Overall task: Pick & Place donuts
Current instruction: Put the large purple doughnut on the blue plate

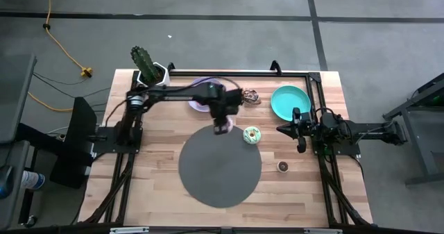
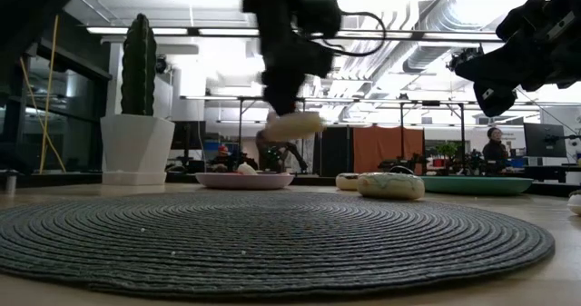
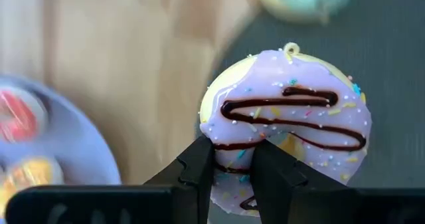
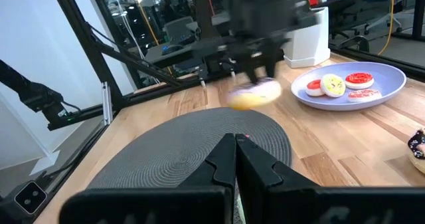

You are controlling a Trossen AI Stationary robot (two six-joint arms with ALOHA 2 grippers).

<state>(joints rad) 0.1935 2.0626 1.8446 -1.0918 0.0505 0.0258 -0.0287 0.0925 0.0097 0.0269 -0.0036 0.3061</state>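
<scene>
My left gripper (image 1: 222, 127) hangs over the far edge of the dark grey mat (image 1: 220, 166), shut on a purple-iced donut with chocolate lines and sprinkles (image 3: 285, 114). The low view shows this donut (image 2: 292, 124) in the air above the mat. A green-iced donut (image 1: 251, 135) lies flat on the wood by the mat's right edge. A small chocolate donut (image 1: 283, 166) lies farther right and nearer. Red and yellow donuts (image 4: 339, 84) lie on the lavender plate (image 4: 392, 84). My right gripper (image 4: 236, 159) waits shut at the table's right side. My left gripper pinches the purple donut's ring (image 3: 234, 159) on one side, coming from above and pointing down. One finger (image 3: 199, 164) stands at the outer rim, the other (image 3: 272, 167) toward the hole. The donut is lifted clear of the mat, roughly level, slightly tilted.
A teal plate (image 1: 290, 101) sits at the far right, with a brown sprinkled donut (image 1: 251, 95) between the two plates. A potted cactus (image 1: 147, 67) stands at the far left corner. Black frame rails (image 1: 316, 88) run along the table's edges.
</scene>
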